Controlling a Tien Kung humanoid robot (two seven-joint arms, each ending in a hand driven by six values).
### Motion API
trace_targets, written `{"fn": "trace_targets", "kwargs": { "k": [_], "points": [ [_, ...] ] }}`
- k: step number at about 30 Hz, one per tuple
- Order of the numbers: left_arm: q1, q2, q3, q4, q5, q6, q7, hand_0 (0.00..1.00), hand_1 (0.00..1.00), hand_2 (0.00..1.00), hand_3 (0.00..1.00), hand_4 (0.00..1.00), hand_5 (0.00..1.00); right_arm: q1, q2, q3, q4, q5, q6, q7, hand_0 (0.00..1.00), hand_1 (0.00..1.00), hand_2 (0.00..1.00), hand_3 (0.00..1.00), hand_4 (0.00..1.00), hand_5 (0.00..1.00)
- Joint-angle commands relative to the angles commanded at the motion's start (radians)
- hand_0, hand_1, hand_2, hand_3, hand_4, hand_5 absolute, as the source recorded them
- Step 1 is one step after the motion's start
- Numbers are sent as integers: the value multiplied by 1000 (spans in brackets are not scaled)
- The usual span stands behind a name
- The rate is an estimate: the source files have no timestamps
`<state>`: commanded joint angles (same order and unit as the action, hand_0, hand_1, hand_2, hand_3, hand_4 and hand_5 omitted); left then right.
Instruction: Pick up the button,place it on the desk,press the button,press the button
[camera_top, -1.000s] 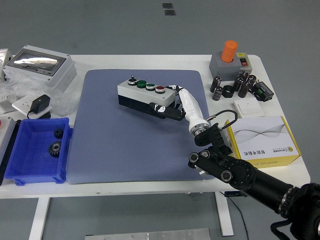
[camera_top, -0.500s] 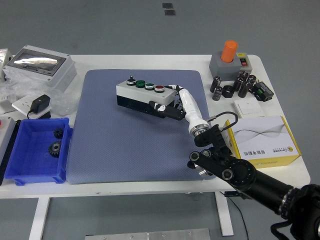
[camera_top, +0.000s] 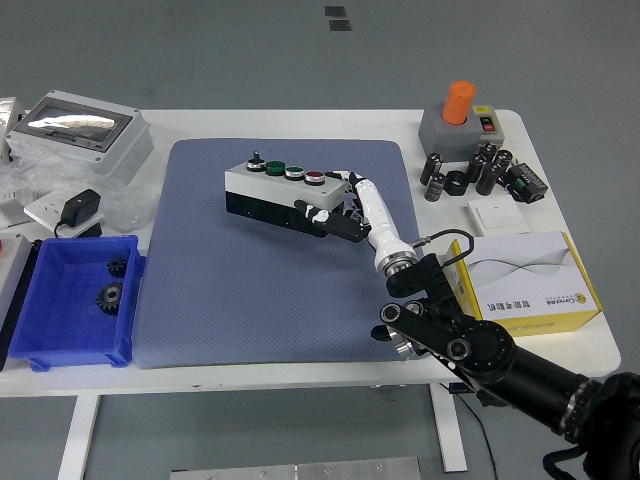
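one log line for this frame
right hand: shut on button box | box: held above blue mat | buttons: not pressed | left hand: not in view

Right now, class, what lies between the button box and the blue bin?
In the head view, only bare blue-grey mat lies between the button box and the blue bin; nothing rests there.
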<state>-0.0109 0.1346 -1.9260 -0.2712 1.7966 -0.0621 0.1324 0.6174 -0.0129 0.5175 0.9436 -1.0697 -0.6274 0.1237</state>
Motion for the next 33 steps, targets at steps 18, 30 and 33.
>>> {"fn": "trace_targets", "kwargs": {
  "k": [18, 30, 33],
  "points": [
    [1, -6, -2, 1, 3, 1, -3, 783, 761, 734, 813, 917, 650, -43, -102, -117, 233, -78, -18, 107, 21, 174, 204, 259, 316, 272],
    [0, -9, -4, 2, 5, -3, -8, 784, 762, 737, 814, 922, 657, -49, -76, -192, 134, -131, -18, 156, 24, 177, 208, 265, 306, 269],
    [0, -10, -4, 2, 4, -3, -8, 784, 762, 737, 814, 922, 657, -49, -68, -197, 95, -149, -18, 161, 24, 177, 208, 265, 306, 269]
  ]
}}
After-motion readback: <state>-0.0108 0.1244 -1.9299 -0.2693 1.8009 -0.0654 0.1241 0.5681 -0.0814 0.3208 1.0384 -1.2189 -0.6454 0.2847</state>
